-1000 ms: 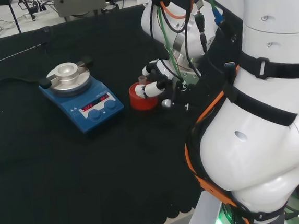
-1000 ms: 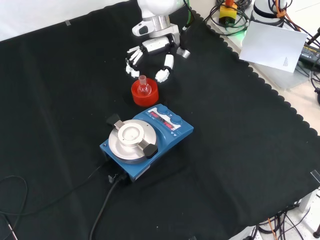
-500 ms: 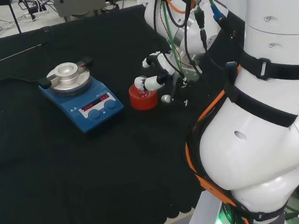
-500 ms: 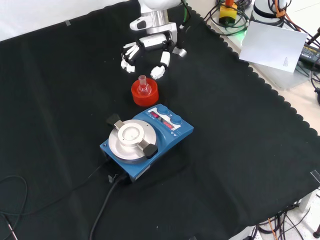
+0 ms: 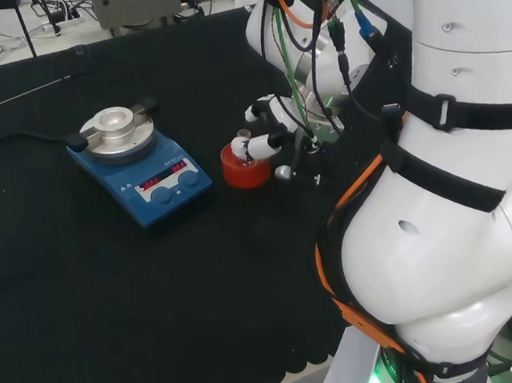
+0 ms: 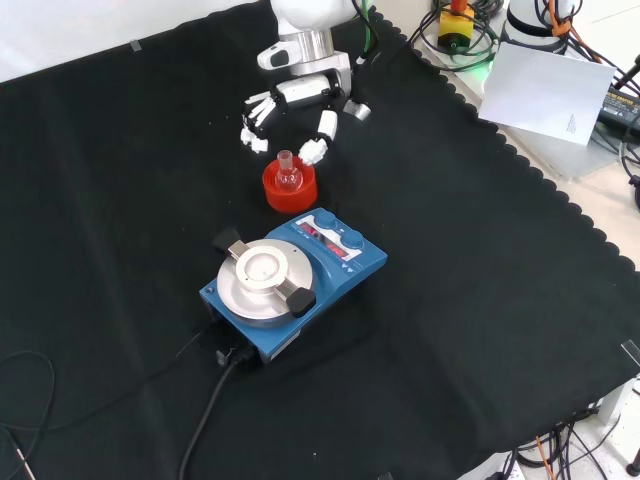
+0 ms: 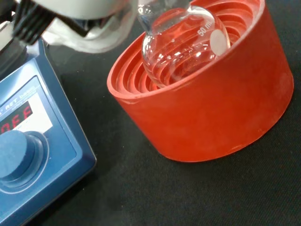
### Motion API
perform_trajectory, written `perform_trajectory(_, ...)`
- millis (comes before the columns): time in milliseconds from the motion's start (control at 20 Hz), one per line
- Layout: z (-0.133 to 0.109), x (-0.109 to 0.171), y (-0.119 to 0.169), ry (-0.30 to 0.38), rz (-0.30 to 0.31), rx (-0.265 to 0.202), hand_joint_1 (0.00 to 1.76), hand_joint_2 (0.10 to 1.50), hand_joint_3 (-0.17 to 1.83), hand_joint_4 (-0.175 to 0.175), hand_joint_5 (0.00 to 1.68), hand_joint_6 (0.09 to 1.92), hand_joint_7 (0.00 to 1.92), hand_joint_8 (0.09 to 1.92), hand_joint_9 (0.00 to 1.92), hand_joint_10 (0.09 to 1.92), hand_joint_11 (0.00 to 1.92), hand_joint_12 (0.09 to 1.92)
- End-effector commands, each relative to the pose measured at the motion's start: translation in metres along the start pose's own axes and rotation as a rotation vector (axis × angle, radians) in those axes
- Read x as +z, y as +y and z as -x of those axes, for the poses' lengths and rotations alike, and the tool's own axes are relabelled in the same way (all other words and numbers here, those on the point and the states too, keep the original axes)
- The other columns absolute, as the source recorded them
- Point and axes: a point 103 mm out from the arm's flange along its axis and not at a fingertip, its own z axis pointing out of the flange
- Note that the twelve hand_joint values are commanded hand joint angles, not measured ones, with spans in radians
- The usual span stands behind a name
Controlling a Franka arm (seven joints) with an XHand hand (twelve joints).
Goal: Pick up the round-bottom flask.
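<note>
The black and white robot hand hovers just beyond the red ribbed ring stand, fingers spread and empty, apparently placed to close around the neck. The small clear glass round-bottom flask sits upright in that stand, which keeps it from rolling, beside the blue hotplate stirrer.

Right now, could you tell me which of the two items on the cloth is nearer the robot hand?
The red ribbed stand holding the round-bottom flask; the blue hotplate sits beyond it from the robot hand.

A lab: blue stirrer plate, glass flask, cables behind
</note>
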Motion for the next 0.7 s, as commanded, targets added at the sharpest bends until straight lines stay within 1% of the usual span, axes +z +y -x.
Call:
perform_trajectory(50,0.0022,0.0033,0.0033,0.004,0.002,0.005,0.90,0.56,0.63,-0.063,0.57,0.63,0.34,0.68,0.49,0.70,0.00,1.39)
perform_trajectory(700,0.0014,0.0103,0.0052,0.013,0.012,-0.002,0.94,0.58,0.64,-0.074,0.67,0.70,0.38,0.69,0.52,0.71,0.02,1.39)
